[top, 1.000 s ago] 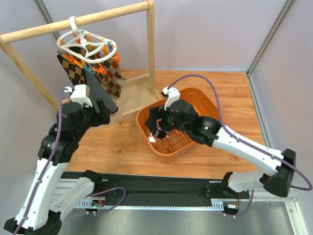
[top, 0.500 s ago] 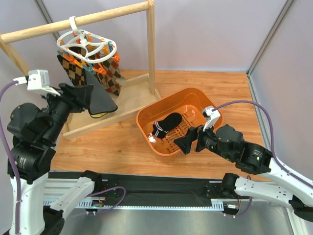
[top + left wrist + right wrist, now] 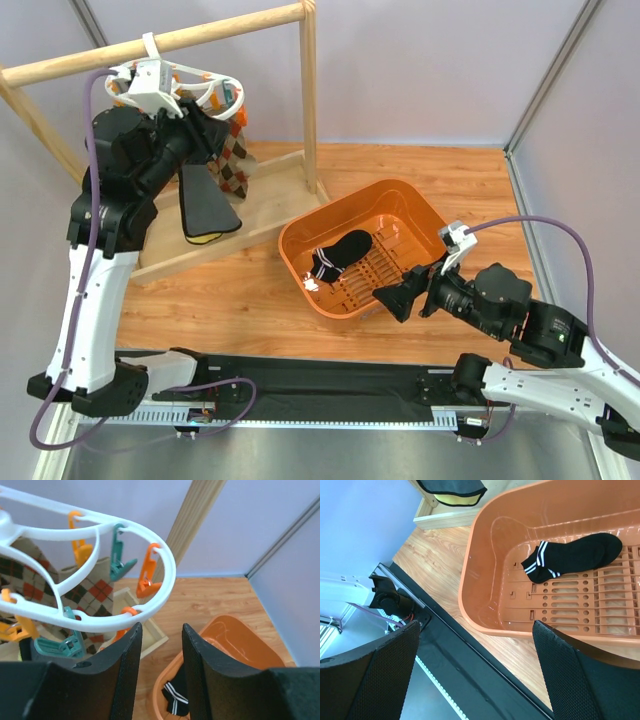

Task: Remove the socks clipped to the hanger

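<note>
**Hanger and socks.** The hanger (image 3: 100, 624) is a white openwork oval ring. Its hook hangs over the wooden rail (image 3: 200, 35) at the far left of the table (image 3: 480, 200). Orange clips (image 3: 146, 577) and teal clips (image 3: 118, 560) hang from the ring. The argyle socks (image 3: 97, 592), brown-black with orange and beige diamonds, hang clipped below the ring. The black-and-yellow sock (image 3: 207, 212) hangs lower, its toe in front of the frame's wooden base (image 3: 270, 200). One striped sock (image 3: 577, 555), black with white cuff bands, lies flat on the slotted floor of the orange basket (image 3: 400, 186), detached from the hanger.

**Surroundings.** The basket sits on the table to the right of the frame's base. The upright wooden post (image 3: 192, 520) stands just beyond the right end of the ring. In the top view, the left arm's wrist covers much of the ring and the clips on its near side.

**Left gripper.** The left gripper (image 3: 161, 640) is raised to the height of the hanger. Its fingertips sit just below the near right edge of the ring, close to an orange clip. The jaws are drawn partway together with a narrow gap between them, and nothing shows in that gap.

**Right gripper.** The right gripper (image 3: 475, 630) hangs above the near rim of the basket, well apart from the hanger. Its jaws are spread wide and hold nothing.
</note>
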`<state>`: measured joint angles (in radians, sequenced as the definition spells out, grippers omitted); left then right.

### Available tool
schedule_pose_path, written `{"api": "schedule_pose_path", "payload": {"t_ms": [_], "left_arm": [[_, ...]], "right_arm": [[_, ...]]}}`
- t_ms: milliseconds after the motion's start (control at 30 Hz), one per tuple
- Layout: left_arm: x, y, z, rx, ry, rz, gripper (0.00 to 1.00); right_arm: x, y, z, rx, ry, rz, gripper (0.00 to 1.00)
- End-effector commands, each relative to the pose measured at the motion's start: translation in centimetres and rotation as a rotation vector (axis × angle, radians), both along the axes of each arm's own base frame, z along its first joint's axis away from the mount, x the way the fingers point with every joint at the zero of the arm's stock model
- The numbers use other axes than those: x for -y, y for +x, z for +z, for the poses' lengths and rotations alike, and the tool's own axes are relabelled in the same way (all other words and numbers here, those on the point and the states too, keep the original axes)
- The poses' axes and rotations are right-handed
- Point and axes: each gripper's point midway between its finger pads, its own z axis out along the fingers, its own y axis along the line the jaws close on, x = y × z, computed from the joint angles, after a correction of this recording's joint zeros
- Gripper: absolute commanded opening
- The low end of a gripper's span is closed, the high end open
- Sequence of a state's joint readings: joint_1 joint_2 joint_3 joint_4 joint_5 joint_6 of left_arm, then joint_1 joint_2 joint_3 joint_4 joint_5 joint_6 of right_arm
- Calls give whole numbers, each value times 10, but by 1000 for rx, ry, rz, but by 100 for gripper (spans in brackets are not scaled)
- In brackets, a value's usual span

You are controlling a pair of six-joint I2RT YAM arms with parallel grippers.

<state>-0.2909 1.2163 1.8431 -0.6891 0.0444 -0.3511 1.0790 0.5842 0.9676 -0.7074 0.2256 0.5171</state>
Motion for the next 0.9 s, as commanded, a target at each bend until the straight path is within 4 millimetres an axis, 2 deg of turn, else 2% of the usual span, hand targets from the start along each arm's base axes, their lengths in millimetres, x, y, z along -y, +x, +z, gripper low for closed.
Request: {"api": "schedule_pose_path", "payload": {"t_ms": [0, 100, 267, 300, 433, 500, 600, 633, 667, 700, 733, 767, 800, 833, 867], "left_arm": [[10, 1, 29, 139, 13, -70, 45], [24, 11, 33, 170, 6, -133, 47], [47, 20, 43, 219, -2, -246, 48], [51, 25, 39, 204, -4, -263, 49], [54, 16, 39, 170, 12, -299, 49], [48, 4, 44, 183, 25, -284, 51], [32, -17, 47, 157, 32, -234, 52], [29, -25, 41, 106, 21, -226, 52], [30, -34, 40, 92, 21, -241, 52], [29, -40, 37, 74, 25, -251, 52], [20, -46, 29, 22, 31, -206, 51], [10, -49, 25, -2, 39, -153, 49], [-2, -51, 22, -17, 54, -97, 48], [-22, -48, 10, -59, 85, 16, 48], [-30, -51, 8, -62, 96, 48, 47]], "right_arm": [[3, -4, 25, 54, 22, 30, 95], [8, -2, 30, 61, 11, 7, 95], [8, 0, 22, 45, 14, -13, 95], [8, 1, 20, 44, 13, -19, 95], [2, 17, 13, 38, -12, -84, 95], [-7, 24, 20, 47, -8, -92, 94], [-33, 44, 22, 59, -13, -118, 93], [-44, 52, 32, 82, 25, -134, 93], [-63, 62, 19, 71, -12, -133, 93], [-73, 68, 21, 75, -7, -133, 93], [-88, 76, 35, 96, 31, -138, 93], [-109, 85, 24, 81, -4, -129, 92], [-123, 90, 23, 80, -14, -115, 92], [-138, 91, 49, 108, 23, -87, 92], [-150, 91, 51, 110, 13, -63, 92]]}}
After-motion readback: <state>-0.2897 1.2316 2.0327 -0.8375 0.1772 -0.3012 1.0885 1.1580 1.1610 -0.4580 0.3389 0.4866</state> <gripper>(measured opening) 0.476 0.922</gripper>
